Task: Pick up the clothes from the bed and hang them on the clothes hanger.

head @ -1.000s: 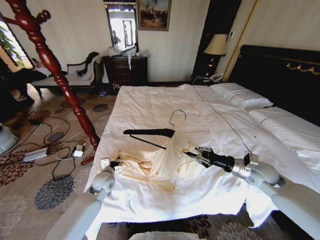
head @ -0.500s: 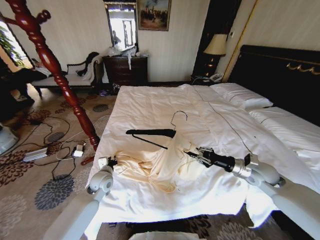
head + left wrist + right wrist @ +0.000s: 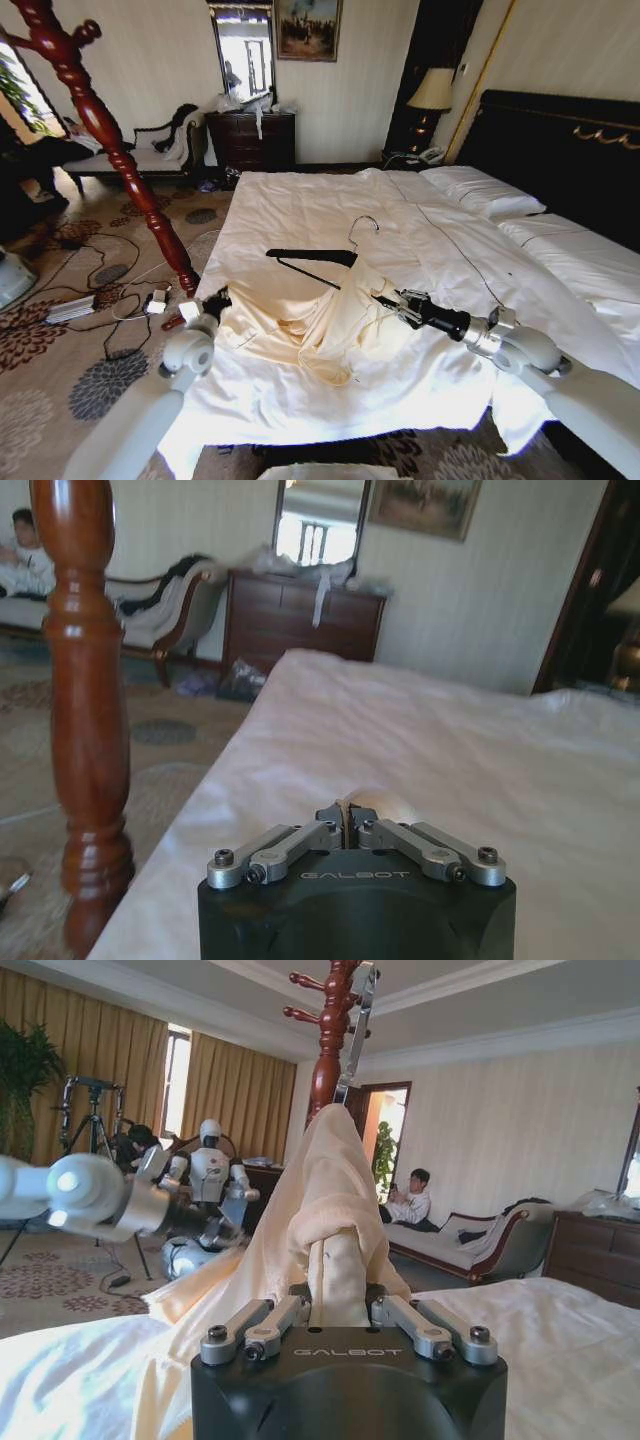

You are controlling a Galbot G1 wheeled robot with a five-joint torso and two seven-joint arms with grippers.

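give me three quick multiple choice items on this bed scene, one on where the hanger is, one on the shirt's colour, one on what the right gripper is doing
1. Where is the hanger?
A. held up above the bed
B. on the carpet
C. hooked on the wooden coat stand

2. What colour is the garment?
A. dark blue
B. pale cream-yellow
C. red

3. What is the state of the right gripper?
A. wide open above the pillows
B. shut on the garment
C. shut on the hanger's hook

Answers:
1. A: the black hanger is held up above the white duvet of the bed, one end inside the garment.
2. B: the fabric is cream-yellow against the white sheets.
3. B: the right wrist view shows its fingers pinching a fold of the fabric. The left gripper holds the garment's other end at the bed's edge.
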